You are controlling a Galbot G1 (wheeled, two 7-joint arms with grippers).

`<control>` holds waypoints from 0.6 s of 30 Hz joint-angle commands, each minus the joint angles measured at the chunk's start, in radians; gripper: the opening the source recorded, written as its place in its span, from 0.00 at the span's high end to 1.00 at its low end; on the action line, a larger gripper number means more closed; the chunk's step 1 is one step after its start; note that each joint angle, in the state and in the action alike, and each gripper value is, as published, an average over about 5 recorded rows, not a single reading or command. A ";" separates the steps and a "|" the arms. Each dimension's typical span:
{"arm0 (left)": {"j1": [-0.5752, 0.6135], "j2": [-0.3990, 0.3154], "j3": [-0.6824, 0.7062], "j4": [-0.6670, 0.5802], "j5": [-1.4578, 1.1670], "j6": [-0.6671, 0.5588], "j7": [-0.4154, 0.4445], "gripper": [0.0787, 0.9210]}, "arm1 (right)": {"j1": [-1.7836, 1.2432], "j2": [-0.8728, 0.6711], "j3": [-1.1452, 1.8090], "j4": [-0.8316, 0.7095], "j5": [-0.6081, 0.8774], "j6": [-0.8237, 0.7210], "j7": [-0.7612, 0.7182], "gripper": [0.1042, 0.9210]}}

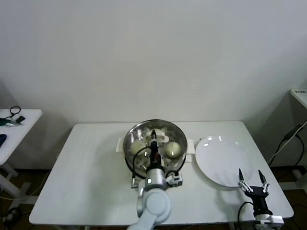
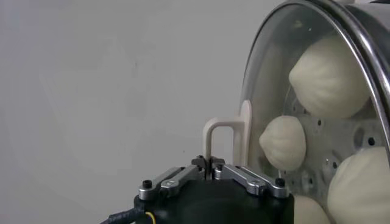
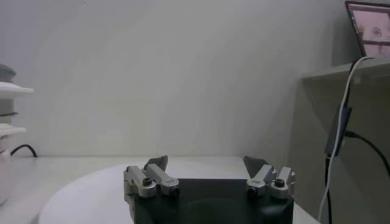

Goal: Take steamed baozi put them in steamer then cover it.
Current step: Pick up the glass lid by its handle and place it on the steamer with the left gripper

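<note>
The steel steamer (image 1: 130, 136) stands mid-table on its white base. The glass cover (image 1: 163, 130) lies over it. Pale baozi (image 1: 173, 149) show through the glass, another at the left (image 1: 138, 146). My left gripper (image 1: 153, 140) is above the pot's centre, shut on the cover's cream handle. In the left wrist view the gripper (image 2: 210, 163) pinches the handle (image 2: 219, 129); the cover (image 2: 271, 91) and four baozi (image 2: 329, 76) (image 2: 283, 143) (image 2: 362, 189) sit behind it. My right gripper (image 1: 251, 176) is open and empty at the table's front right, also seen in the right wrist view (image 3: 207, 164).
A flat white plate (image 1: 223, 158) lies right of the steamer, just beyond the right gripper; it also shows in the right wrist view (image 3: 91, 189). A side table (image 1: 21, 120) stands far left. A shelf (image 1: 300, 96) and hanging cables (image 1: 288, 139) are at the right.
</note>
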 commanded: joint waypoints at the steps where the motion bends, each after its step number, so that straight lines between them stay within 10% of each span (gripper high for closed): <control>1: -0.003 -0.049 0.004 0.002 -0.007 0.006 0.005 0.93 | -0.005 0.000 0.003 0.004 -0.007 0.005 0.000 0.12; 18: 0.024 -0.049 0.010 -0.015 0.003 -0.020 -0.005 0.84 | -0.018 0.008 0.010 0.032 -0.015 0.001 -0.021 0.12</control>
